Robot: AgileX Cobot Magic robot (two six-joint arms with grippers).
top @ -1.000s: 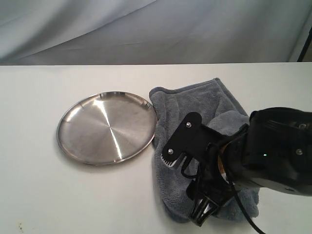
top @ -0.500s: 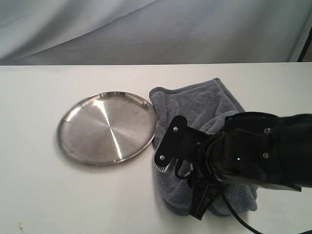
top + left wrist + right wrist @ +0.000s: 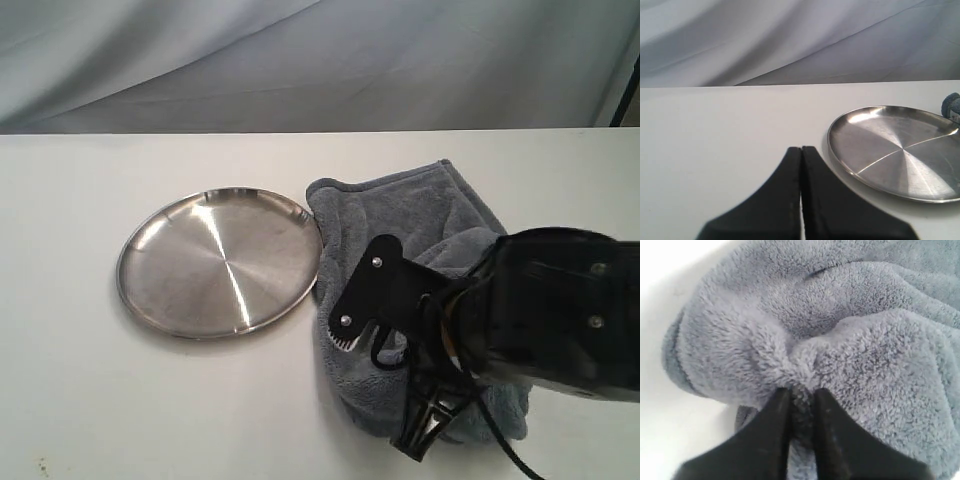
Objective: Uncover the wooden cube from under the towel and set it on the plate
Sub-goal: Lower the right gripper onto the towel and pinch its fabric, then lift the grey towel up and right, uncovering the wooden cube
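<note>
The blue-grey fleece towel [image 3: 420, 215] lies bunched on the white table, just right of the round silver plate [image 3: 220, 260]. My right gripper [image 3: 801, 392] is shut on a pinched fold of the towel [image 3: 840, 330] near its front edge, and the black arm covers much of the cloth in the exterior view. The wooden cube is hidden; no part of it shows. My left gripper [image 3: 801, 150] is shut with nothing in it, held well above the table and pointing nearly level. It does not appear in the exterior view.
A grey cloth backdrop [image 3: 320, 60] hangs behind the table's far edge. The white tabletop [image 3: 70, 380] stretches left of and in front of the plate. The table's front edge is out of view.
The right arm has shifted slightly back to the right with the towel fold held, and the towel's front part has bunched and moved a little with it.
</note>
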